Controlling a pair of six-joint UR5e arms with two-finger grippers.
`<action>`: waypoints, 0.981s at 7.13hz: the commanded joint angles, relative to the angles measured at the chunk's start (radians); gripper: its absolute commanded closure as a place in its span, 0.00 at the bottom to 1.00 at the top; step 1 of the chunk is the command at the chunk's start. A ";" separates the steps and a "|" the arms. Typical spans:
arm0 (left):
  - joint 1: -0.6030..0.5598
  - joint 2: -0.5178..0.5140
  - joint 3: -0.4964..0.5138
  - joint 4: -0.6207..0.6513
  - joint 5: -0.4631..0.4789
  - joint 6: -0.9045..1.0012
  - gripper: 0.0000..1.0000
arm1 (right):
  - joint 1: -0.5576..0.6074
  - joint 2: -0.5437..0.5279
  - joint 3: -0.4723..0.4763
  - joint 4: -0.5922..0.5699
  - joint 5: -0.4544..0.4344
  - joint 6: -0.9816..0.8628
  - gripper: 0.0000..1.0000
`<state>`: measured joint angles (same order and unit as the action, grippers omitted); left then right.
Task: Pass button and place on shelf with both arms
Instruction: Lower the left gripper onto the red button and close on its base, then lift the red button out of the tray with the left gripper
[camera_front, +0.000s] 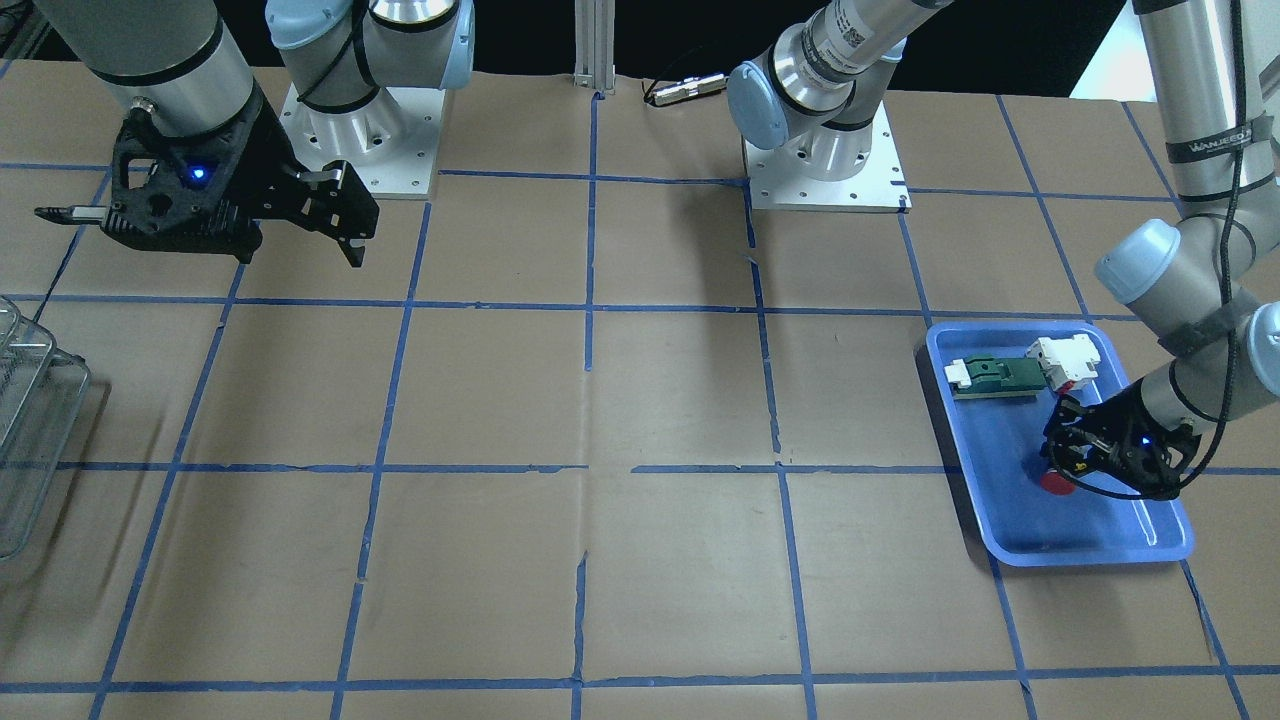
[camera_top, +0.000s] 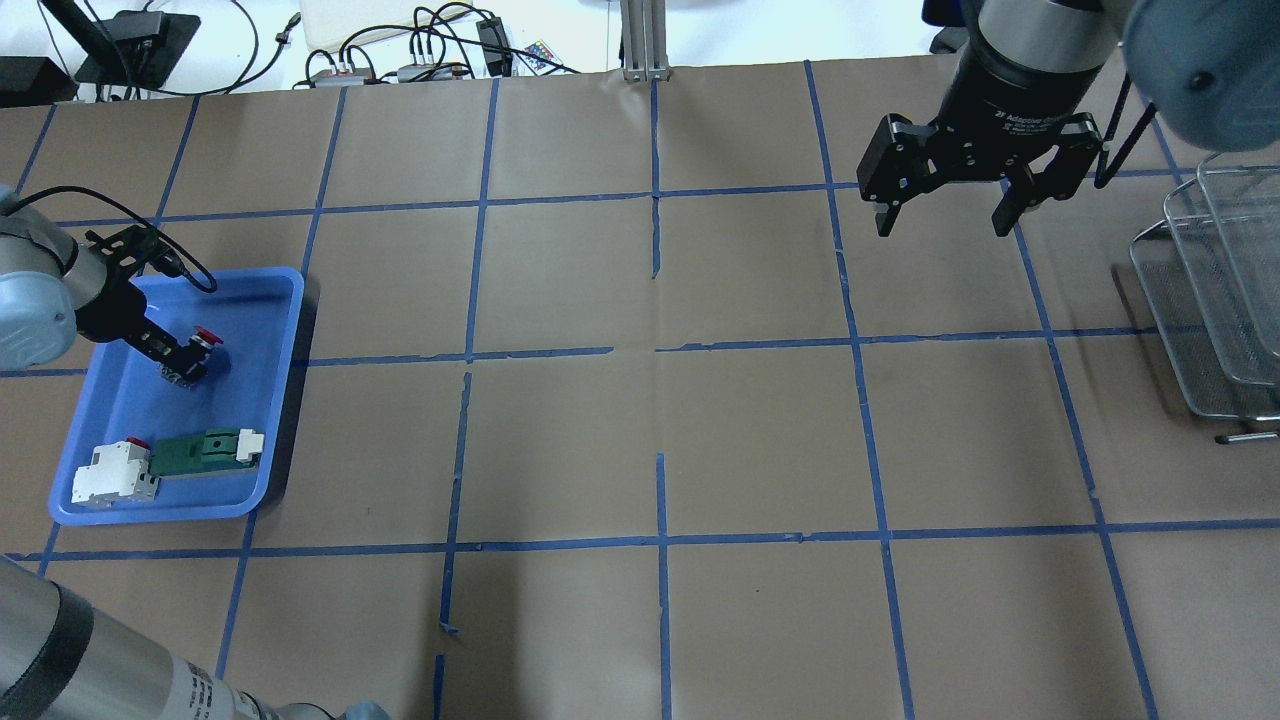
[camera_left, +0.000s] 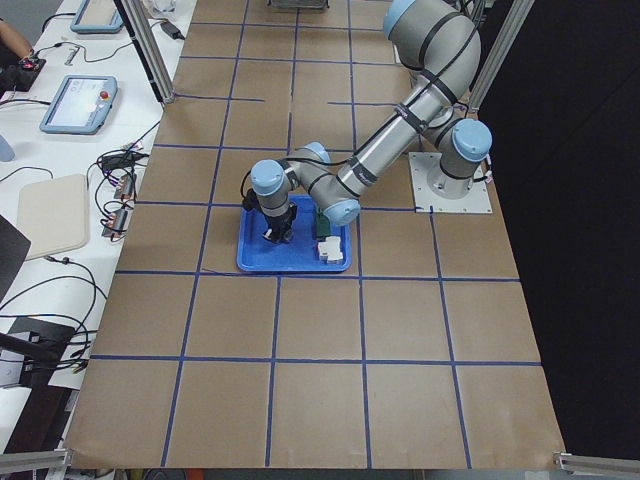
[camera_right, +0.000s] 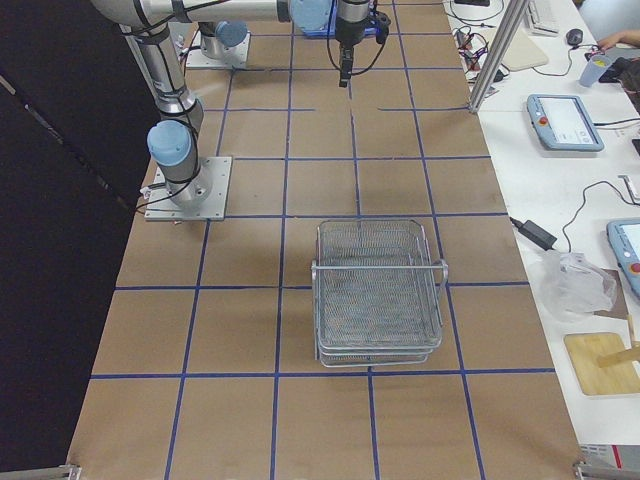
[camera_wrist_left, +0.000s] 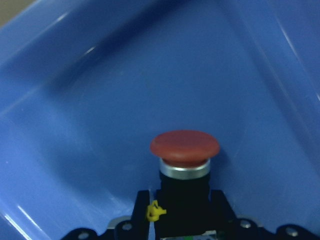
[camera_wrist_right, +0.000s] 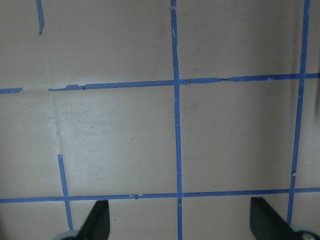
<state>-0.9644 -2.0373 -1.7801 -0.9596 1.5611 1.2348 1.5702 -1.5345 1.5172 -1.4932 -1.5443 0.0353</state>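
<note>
The button (camera_wrist_left: 185, 147), with a red cap on a black body, is inside the blue tray (camera_top: 150, 515). My left gripper (camera_top: 185, 368) is shut on its black body, with the red cap sticking out past the fingertips. In the front view the button (camera_front: 1055, 483) and left gripper (camera_front: 1065, 465) are low in the tray (camera_front: 1090, 555). I cannot tell whether the button touches the tray floor. My right gripper (camera_top: 942, 225) is open and empty, high over the table near the wire shelf (camera_top: 1220, 300). The shelf also shows in the right side view (camera_right: 378, 290).
A white-and-red block (camera_top: 115, 472) and a green-and-white flat part (camera_top: 205, 450) lie at the tray's other end. The table is brown paper with blue tape lines. The arm bases (camera_front: 820, 160) stand at the robot's edge. Cables and tablets lie beyond the far edge.
</note>
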 joint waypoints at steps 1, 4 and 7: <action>-0.034 0.041 0.037 -0.019 -0.076 0.194 0.86 | -0.001 -0.004 -0.015 0.013 0.001 0.000 0.00; -0.245 0.091 0.096 -0.181 -0.090 0.454 1.00 | -0.012 -0.029 -0.042 0.004 0.062 -0.233 0.00; -0.491 0.147 0.136 -0.315 -0.229 0.433 1.00 | -0.085 -0.027 -0.032 0.001 0.152 -0.557 0.00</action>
<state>-1.3649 -1.9129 -1.6577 -1.2245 1.4134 1.6795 1.5299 -1.5648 1.4788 -1.4924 -1.4596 -0.3516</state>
